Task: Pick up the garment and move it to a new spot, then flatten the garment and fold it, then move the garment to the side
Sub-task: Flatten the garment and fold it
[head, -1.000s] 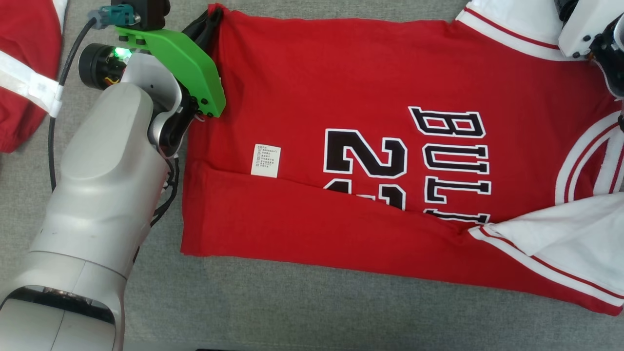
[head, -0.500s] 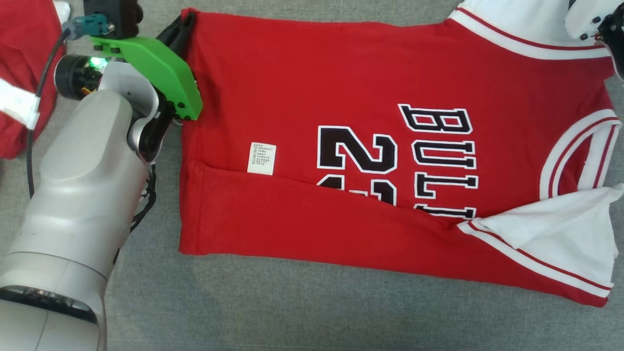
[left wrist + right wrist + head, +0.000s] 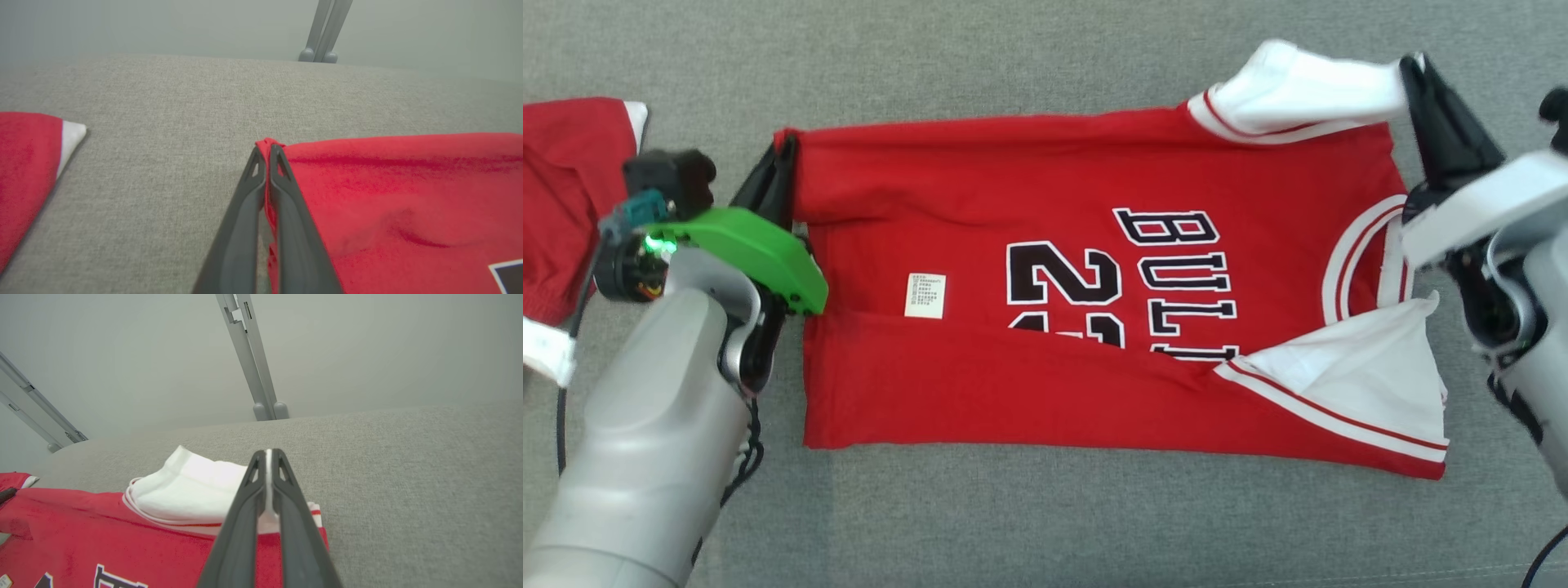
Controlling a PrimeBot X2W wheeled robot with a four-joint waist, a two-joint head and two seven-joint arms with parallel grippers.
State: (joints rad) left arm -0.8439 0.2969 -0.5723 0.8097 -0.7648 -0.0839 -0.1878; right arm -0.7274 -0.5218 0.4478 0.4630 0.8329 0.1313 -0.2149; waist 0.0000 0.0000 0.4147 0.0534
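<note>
Red jersey (image 3: 1013,188), one; claws (image 3: 784,159) (image 3: 1411,73), two

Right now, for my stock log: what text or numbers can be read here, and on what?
"BULL": black letters on the red jersey with white sleeves; fold hides the rest.
"2": black number, same jersey; next digit half hidden.
White rectangular label: print too small to read.

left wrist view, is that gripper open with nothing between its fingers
No, the left gripper is shut on a corner of the red jersey, with red cloth pinched at its tip.
</note>
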